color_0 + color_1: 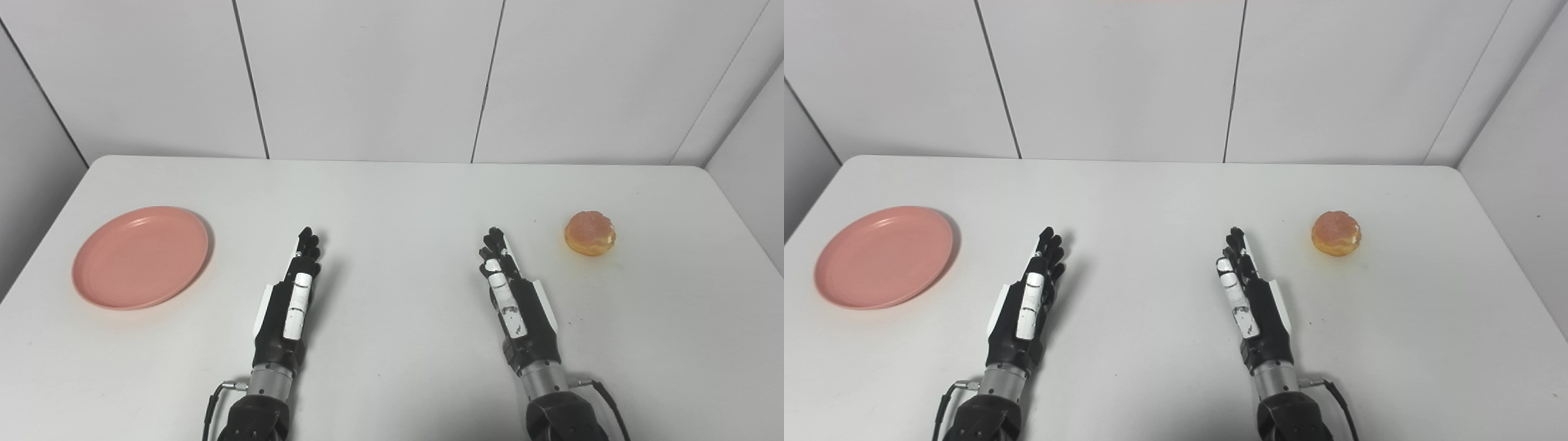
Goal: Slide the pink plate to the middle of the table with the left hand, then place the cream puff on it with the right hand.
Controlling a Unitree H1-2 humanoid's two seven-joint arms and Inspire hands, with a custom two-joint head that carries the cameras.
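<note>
Both hands released, fingers straight, pointing 12 o'clock — left hand [293,294], right hand [511,288]. Round pink plastic plate [140,256] at tabletop [392,202] 9 o'clock; glazed round cream puff [590,233] at 3 o'clock — neither touched.

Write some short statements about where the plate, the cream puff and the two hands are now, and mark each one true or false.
1. The pink plate lies at the left side of the table. True.
2. The cream puff sits on the plate. False: it rests on the bare table, far to the right.
3. The left hand holds the plate. False: it is open and apart from the plate.
4. The right hand is open and holds nothing. True.
5. Both hands lie between the plate and the cream puff. True.
</note>
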